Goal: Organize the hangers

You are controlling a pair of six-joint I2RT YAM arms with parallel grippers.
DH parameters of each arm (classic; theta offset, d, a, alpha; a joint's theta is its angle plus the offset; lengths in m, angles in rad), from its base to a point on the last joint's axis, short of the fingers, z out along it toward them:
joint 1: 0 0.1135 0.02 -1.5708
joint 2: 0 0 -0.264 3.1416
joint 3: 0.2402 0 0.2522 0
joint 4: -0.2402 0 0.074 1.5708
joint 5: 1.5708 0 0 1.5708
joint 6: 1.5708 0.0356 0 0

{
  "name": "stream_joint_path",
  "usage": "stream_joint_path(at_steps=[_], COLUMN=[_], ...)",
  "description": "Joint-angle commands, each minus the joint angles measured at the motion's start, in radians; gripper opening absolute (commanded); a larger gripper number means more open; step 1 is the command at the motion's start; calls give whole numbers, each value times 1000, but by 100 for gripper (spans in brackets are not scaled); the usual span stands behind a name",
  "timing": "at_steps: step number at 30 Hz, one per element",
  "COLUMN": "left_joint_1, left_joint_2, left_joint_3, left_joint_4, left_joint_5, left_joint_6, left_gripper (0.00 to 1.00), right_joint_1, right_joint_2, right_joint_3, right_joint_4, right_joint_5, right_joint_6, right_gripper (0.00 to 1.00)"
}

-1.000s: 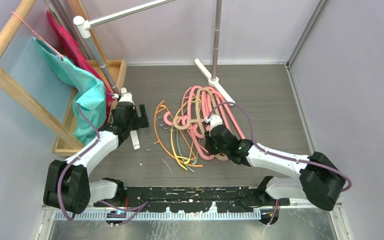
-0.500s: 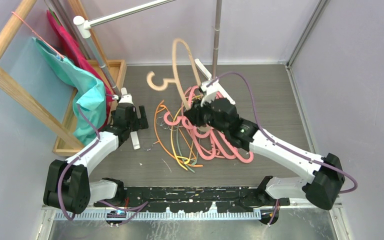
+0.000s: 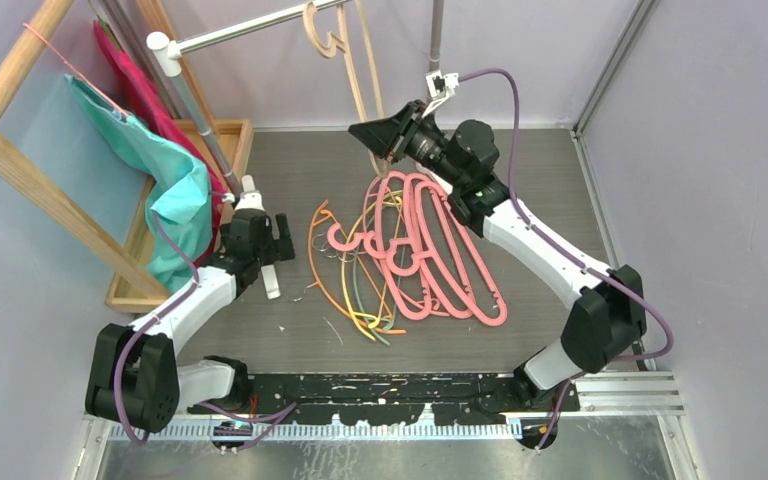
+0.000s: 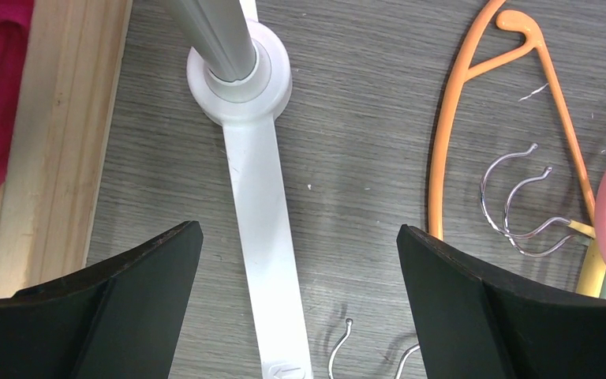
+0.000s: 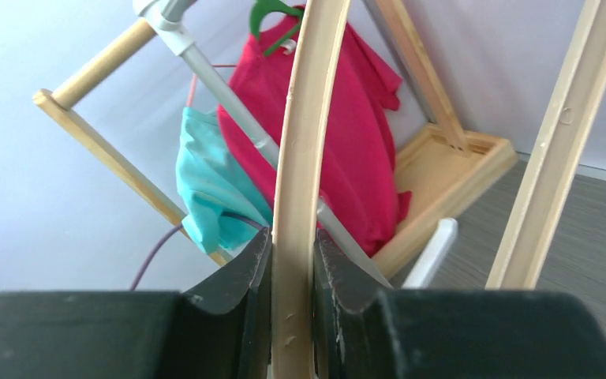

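Note:
My right gripper (image 3: 368,133) is shut on one arm of a beige plastic hanger (image 3: 358,75) and holds it high at the back. The hanger's hook (image 3: 326,35) is level with the silver rail (image 3: 250,28); I cannot tell if it rests on it. In the right wrist view the beige arm (image 5: 304,150) runs up between my shut fingers (image 5: 292,245). Thick pink hangers (image 3: 430,255) and thin orange, yellow and grey-green ones (image 3: 345,285) lie piled on the floor. My left gripper (image 3: 270,238) is open and empty over the rack's white foot (image 4: 264,237), beside a thin orange hanger (image 4: 442,158).
A wooden frame (image 3: 20,170) stands at the left with teal cloth (image 3: 175,200) and a red garment (image 3: 135,85) on it. A vertical metal pole (image 3: 435,70) rises at the back centre, with a white foot (image 3: 440,170) by the pile.
My right arm has pulled the beige hanger out of the pile and lifted it up and back to the rail. The left arm has not moved.

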Motion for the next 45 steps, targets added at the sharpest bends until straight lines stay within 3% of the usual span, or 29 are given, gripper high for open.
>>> stream_joint_path(at_steps=[1,12,23,37,45], left_joint_1=[2,1,2,2,2], left_joint_2=[-38,-49,-54,-38,-37], left_joint_3=[2,-5,-4,-3,-4], left_joint_4=[24,24,26,33,30], left_joint_5=[-32,-36,-35,-37,-38], left_joint_6=[-9,-7,-4,1,2], left_gripper=[98,98,98,98,98], right_joint_1=[-5,-77,-161,-314,-381], right_joint_2=[45,185,286,213,284], right_joint_3=[104,178,275,122,147], right_joint_4=[194,325,283,290,320], right_joint_5=[-120,-87,-112,-87,-121], right_joint_6=[134,383,617,673,720], right_gripper=[1,1,1,1,2])
